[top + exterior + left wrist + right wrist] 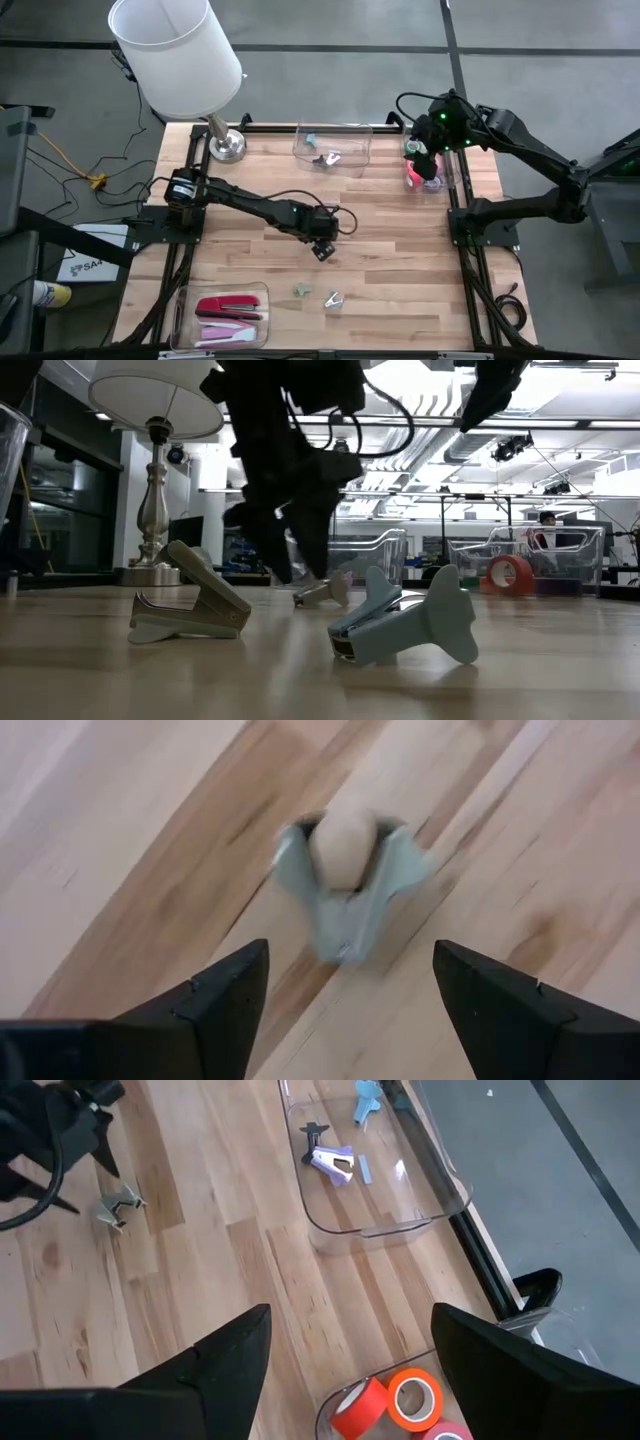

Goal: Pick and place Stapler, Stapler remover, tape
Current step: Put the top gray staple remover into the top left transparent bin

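Three claw-shaped stapler removers lie on the wooden table: a grey-green one [303,290] [190,610], a pale blue one [333,298] [405,625] and a third, pale one by my left gripper. My left gripper [322,248] [350,1010] hovers open just beyond the grey-green remover [345,885], touching nothing. My right gripper [422,160] [350,1370] is open above the clear bin holding the tape rolls [415,1398] [510,572], at the table's far right. Red and pink staplers [228,308] lie in a clear tray at the near left.
A clear tray [352,168] [440,1210] at the far middle holds more stapler removers [335,1160]. A white-shaded lamp [175,50] stands at the far left corner. A black cable loops off the left arm's wrist [345,222]. Bare wood lies between the trays.
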Robot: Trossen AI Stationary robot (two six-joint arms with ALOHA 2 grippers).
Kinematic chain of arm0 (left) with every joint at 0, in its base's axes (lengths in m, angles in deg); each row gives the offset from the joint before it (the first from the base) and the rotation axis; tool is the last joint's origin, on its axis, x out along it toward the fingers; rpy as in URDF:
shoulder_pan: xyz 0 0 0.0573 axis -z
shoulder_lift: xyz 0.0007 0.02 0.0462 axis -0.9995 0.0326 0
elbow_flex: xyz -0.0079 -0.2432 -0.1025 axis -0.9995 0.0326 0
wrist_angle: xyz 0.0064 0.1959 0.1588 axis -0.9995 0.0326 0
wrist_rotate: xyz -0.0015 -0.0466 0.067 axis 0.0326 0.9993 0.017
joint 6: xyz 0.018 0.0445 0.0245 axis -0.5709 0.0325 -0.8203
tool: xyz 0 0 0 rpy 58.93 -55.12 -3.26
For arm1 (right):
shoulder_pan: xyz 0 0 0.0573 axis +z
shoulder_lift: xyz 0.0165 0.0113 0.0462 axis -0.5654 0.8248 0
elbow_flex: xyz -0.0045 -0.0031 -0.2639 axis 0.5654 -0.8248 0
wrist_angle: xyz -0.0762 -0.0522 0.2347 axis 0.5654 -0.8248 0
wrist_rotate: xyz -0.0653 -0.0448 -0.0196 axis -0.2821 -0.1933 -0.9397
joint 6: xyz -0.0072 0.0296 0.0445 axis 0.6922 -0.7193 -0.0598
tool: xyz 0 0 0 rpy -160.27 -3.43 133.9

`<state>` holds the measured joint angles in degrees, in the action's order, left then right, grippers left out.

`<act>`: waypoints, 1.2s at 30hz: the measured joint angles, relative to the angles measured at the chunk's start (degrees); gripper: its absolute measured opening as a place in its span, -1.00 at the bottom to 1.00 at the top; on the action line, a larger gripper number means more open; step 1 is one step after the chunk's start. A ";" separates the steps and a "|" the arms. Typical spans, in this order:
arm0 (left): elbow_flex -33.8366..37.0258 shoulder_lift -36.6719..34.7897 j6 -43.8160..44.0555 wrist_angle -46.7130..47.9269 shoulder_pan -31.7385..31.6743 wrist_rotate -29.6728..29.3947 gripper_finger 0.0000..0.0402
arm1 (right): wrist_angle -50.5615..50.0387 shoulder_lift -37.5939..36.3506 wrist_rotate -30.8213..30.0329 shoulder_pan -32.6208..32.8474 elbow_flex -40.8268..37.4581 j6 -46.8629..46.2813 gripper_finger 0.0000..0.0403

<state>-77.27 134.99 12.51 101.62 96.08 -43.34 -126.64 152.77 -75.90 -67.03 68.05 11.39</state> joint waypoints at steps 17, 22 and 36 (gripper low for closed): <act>-0.16 4.16 -3.75 -5.05 0.07 -0.88 0.38 | -0.08 0.00 0.00 0.00 0.00 0.73 0.32; -0.10 4.28 -5.80 -5.91 -0.04 -3.08 0.38 | -0.12 0.00 0.02 0.00 0.00 0.75 0.33; -0.01 4.32 -6.81 -8.29 -0.04 -4.35 0.38 | -0.14 0.00 0.03 0.01 0.00 1.60 0.33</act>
<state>-77.28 139.30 5.69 93.33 96.03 -47.69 -126.79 152.77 -75.88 -67.02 68.05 12.99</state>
